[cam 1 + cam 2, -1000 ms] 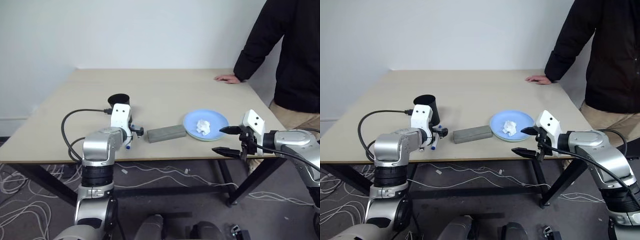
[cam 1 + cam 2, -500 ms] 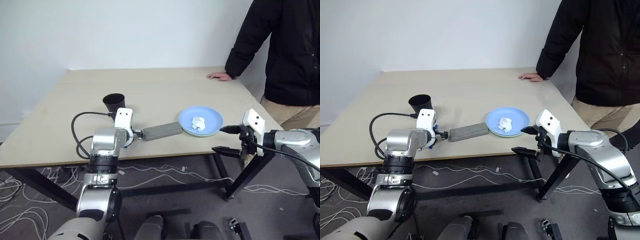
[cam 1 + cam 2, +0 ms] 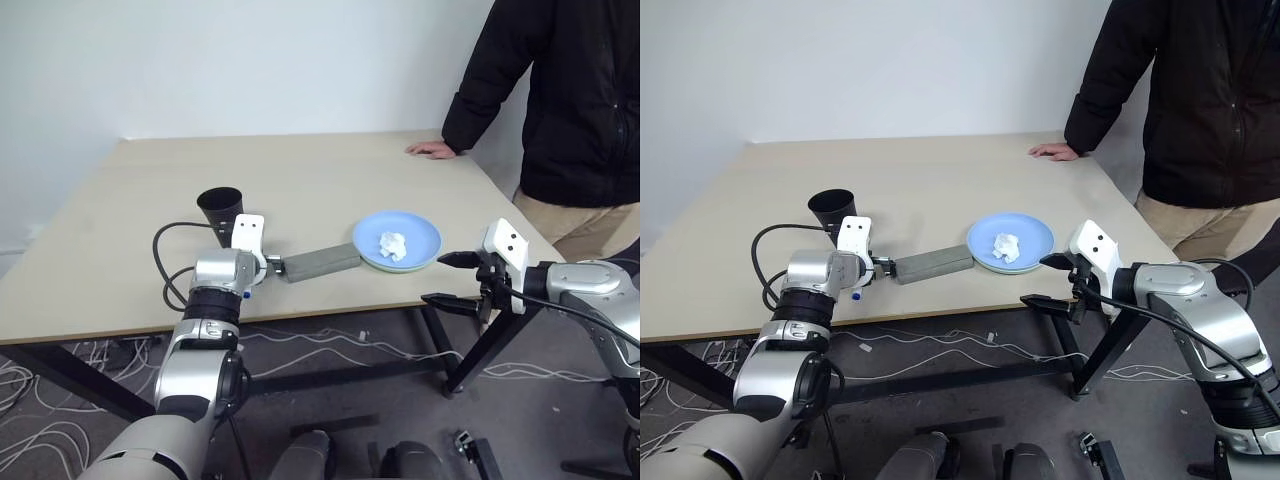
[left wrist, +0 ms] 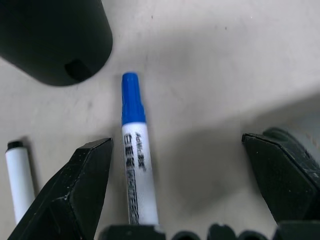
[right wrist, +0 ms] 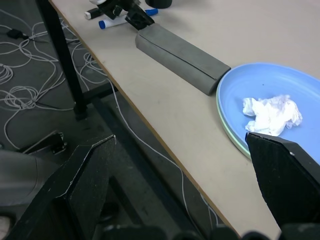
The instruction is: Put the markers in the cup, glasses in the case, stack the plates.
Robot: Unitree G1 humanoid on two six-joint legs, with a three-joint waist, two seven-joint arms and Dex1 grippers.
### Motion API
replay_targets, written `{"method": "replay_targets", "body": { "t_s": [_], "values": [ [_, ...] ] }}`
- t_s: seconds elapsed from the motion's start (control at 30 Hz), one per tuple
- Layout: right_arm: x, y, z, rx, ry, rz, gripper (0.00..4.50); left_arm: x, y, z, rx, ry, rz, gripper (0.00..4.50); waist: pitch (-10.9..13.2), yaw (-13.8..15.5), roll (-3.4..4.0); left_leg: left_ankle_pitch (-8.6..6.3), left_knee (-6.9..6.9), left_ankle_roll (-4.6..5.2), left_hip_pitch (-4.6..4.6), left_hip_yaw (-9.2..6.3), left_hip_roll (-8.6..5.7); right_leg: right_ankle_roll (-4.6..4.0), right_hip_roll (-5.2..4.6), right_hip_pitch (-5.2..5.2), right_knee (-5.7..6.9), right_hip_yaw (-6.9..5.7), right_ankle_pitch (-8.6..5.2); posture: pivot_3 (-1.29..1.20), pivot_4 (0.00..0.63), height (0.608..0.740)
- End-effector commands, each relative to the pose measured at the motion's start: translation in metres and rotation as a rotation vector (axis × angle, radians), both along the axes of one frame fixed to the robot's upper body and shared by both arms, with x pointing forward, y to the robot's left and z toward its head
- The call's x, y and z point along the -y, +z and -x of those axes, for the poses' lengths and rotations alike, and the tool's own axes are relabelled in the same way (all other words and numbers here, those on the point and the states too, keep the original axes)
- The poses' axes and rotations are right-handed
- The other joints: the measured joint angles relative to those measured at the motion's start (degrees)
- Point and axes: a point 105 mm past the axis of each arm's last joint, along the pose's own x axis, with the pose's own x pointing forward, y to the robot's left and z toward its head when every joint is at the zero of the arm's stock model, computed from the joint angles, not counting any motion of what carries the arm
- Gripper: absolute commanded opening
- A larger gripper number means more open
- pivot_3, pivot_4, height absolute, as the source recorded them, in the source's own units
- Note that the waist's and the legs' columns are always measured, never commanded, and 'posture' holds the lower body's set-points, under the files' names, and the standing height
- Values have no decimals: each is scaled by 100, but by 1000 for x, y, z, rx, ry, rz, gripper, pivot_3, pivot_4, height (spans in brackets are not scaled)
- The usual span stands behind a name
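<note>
At the desk's (image 3: 120,200) near edge: left claw (image 4: 180,200) down over a marker.
Lowered since a second back, spread, blue-capped marker (image 4: 134,155) between its fingers, cup (image 4: 55,40) just ahead; pickup likely imminent. Right claw (image 5: 185,195) spread, idle.

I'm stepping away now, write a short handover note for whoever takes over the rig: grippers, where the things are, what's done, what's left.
Left gripper: open, empty, low over the table, jaws either side of the blue-capped marker.
Right gripper: open, empty, off the table's near edge, by the plates.
Second marker, black-tipped, lies beside the first; the black cup stands upright just beyond them.
Grey case: shut, between markers and plates.
Done: light blue plate sits on the green plate, a crumpled tissue on top.
Left: both markers into the cup. Glasses are not visible; check the case.
</note>
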Motion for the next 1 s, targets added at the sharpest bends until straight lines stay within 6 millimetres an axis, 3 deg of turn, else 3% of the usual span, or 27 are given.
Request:
{"method": "replay_targets", "body": {
  "t_s": [0.03, 0.3, 0.47, 0.67, 0.9, 1.0],
  "values": [
    [-1, 18, -1, 66, 1, -16, 4500, -9, -1, -2, -1, 31, -27, 4104, 0, 3, 0, 0, 0, 0, 0, 0, 0, 1, -1, 1, 0, 0, 1, 0, 0, 701],
    [5, 21, -2, 78, -15, -6, 4500, -21, -14, 6, -50, 79, -37, 1623, -2, -29, 1, 0, 0, 0, 13, -30, 2, 13, -3, -7, 1, -17, 8, 0, 0, 701],
    [5, 19, -3, 76, -19, -7, 4500, -21, -6, 3, -17, 75, -36, 141, -2, -27, 2, -1, 11, 0, 17, -88, 1, 14, -9, -17, -1, -65, 9, 0, 0, 701],
    [4, 19, -4, 72, -17, -7, 4500, -18, 32, -11, 125, -8, -87, 135, 1, -18, -2, -1, 11, 0, 13, -110, 1, 14, -10, -26, -1, -90, 9, 0, 0, 701],
    [3, 19, -3, 68, -9, -7, 4500, 8, 88, -19, 346, -258, -100, 135, 4, 0, -1, 0, 76, 2, 0, -135, -1, 25, -2, -32, -1, -108, 16, 0, 0, 701],
    [2, 19, -3, 67, -7, -7, 4500, 15, 111, -19, 433, -348, -88, 135, 5, -8, 6, 43, 79, 73, 0, -137, -11, 28, 16, -40, -17, -77, 13, 0, 0, 701]
  ]
}}
